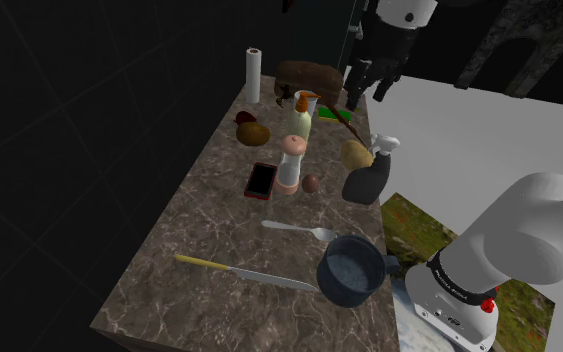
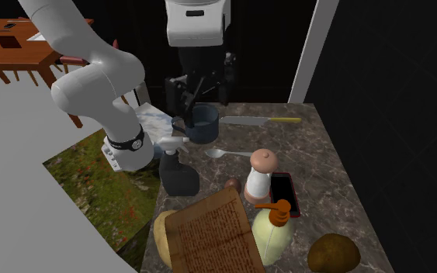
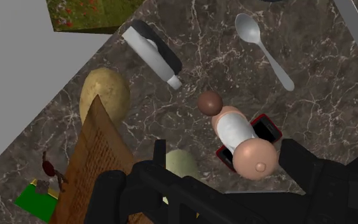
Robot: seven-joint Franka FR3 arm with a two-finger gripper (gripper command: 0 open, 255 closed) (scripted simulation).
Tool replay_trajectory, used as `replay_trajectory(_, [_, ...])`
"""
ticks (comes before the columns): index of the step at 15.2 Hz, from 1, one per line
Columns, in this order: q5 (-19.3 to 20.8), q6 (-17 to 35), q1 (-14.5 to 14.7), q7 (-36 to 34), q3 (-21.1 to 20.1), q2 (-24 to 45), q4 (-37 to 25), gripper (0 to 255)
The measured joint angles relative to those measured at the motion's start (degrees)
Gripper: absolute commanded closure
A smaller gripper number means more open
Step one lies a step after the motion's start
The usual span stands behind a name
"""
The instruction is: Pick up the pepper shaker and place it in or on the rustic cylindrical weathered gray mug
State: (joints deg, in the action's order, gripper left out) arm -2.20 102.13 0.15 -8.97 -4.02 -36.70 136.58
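The claw (image 3: pixel 226 151) hangs high over the marble counter (image 1: pixel 209 225), fingers spread wide and holding nothing; the white pepper shaker (image 3: pixel 240 135) stands upright below, in line between the fingers but untouched, a red phone (image 3: pixel 268 129) just beside it; the dark grey mug (image 1: pixel 343 288) sits well apart from the claw, beyond the spoon (image 3: pixel 263 48).
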Motion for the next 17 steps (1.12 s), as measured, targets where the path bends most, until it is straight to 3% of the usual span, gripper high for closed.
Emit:
replay_trajectory(12, [-7.5,17.8,2.5,-6.6,-4.0,20.6,-1.7,0])
replay_trajectory(17, [-8.2,22.4,2.8,-6.8,-4.5,23.7,-0.3,0])
